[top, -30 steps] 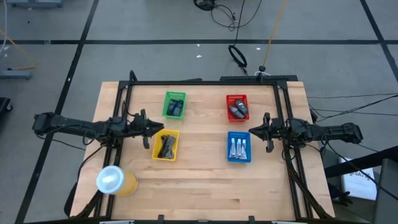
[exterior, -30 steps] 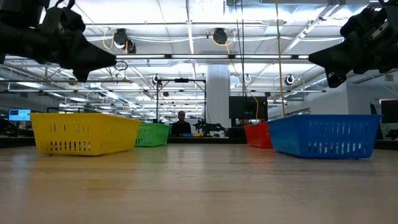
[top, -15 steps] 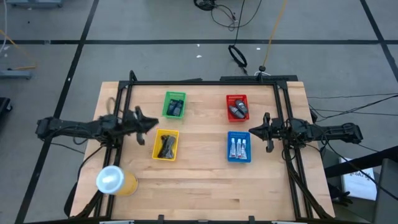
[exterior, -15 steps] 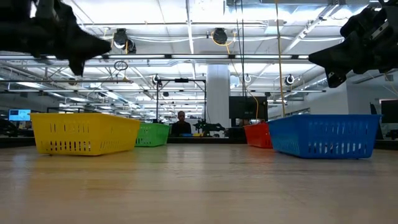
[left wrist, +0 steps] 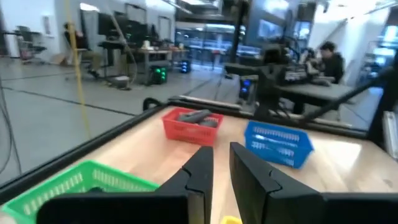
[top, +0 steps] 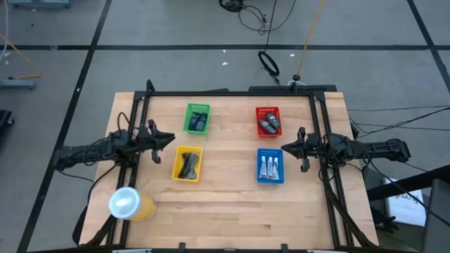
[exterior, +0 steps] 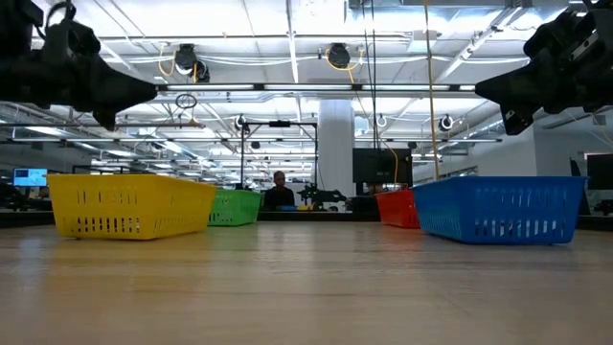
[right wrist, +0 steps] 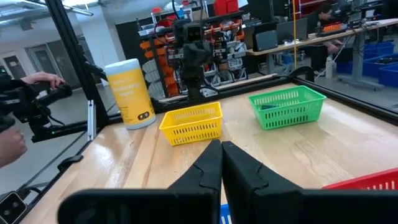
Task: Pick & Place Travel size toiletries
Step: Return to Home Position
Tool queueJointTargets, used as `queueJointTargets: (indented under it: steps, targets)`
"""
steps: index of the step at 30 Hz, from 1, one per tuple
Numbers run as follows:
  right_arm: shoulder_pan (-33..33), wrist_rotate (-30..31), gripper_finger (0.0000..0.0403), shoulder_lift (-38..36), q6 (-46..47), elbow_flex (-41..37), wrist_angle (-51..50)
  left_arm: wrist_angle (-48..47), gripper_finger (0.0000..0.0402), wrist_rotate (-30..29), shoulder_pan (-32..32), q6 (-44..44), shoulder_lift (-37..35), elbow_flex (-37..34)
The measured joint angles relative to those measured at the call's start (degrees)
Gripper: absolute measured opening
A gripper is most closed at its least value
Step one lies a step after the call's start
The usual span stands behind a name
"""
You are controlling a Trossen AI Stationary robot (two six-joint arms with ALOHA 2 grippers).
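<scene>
The wooden table [top: 225,204] carries four baskets with both arms raised clear of them. The left gripper [top: 169,139] hangs just left of the yellow basket [top: 188,178], fingers a slim gap apart and holding nothing. The right gripper [top: 284,148] hangs just right of the blue basket [top: 270,180], fingers together and empty. A yellow wipes canister stands at the near left. All toiletries seen are binned. The white tubes [top: 269,166] lie in blue, long axes near-to-far, left of the right gripper. The black pieces [top: 187,164] lie in yellow, right of and nearer than the left gripper. Judgement: nothing remains to grasp, so retraction needs only basket clearance.
</scene>
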Motion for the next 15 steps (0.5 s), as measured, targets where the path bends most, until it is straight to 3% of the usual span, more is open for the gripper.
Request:
queueJointTargets:
  steps: [5,15]
  targets:
    - [-0.01,-0.02,0.0000,0.04,-0.01,0.00,0.01,-1.55,0.0051,7.41,-0.34,6.29,-0.01,0.15]
    - [-0.02,-0.02,0.0000,0.04,0.00,0.00,0.02,0.64,0.0051,6.22,-0.56,6.43,0.36,-0.09]
